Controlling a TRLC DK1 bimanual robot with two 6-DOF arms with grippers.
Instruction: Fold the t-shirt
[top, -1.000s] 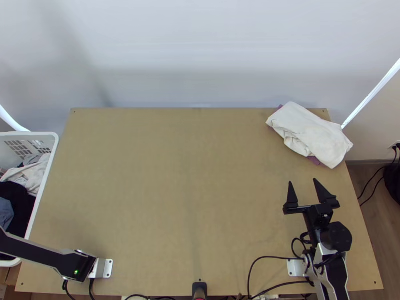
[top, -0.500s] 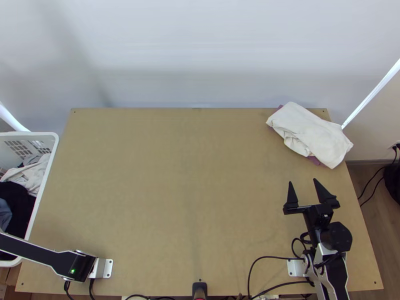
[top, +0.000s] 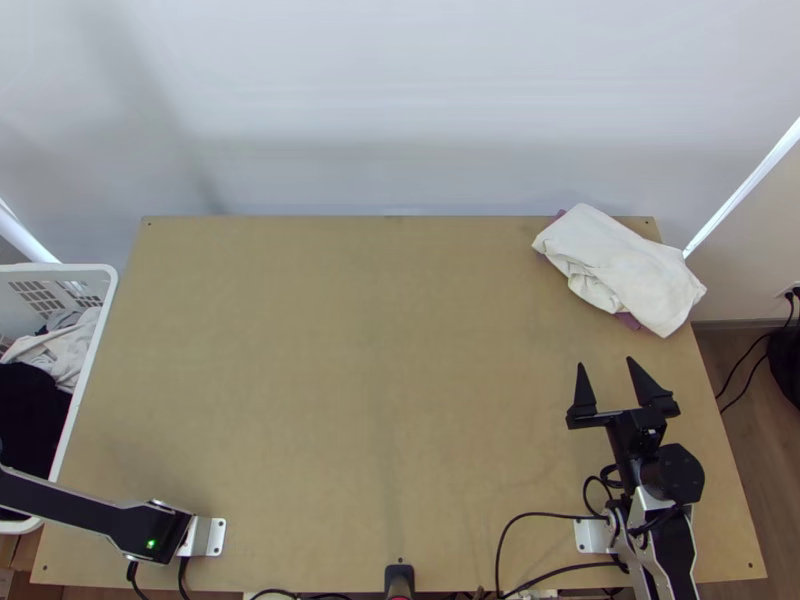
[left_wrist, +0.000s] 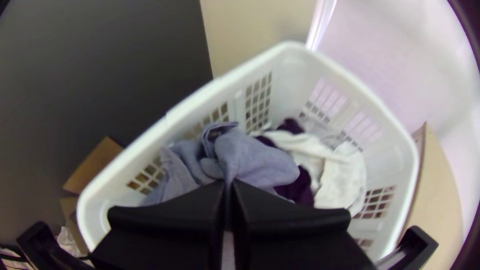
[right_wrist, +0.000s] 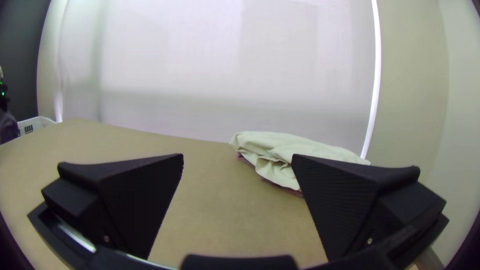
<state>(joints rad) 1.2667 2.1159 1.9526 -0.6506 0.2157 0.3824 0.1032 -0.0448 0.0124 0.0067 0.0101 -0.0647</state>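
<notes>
Over the basket, my left gripper (left_wrist: 229, 187) is shut on a blue-grey garment (left_wrist: 260, 157), which lies bunched, with a strip showing below the fingers. At the right wrist view's left edge, dark bluish cloth (right_wrist: 7, 127) hangs beneath the left arm. My right gripper (top: 606, 364) stands open with nothing between its fingers, above the table's right side; the right wrist view shows the same gripper (right_wrist: 237, 156) with its fingers wide apart. Whether the garment is a t-shirt, I cannot tell.
A white basket (top: 88, 380) with dark and white clothes stands beyond the table's left edge. Folded cream cloth (top: 620, 262) lies over mauve cloth at the back right of the table (top: 350, 380). A cable loops near the right arm's base.
In the top view, the left arm has shifted slightly and the blue-grey cloth at the left edge has passed out of sight. The right arm has kept still.
</notes>
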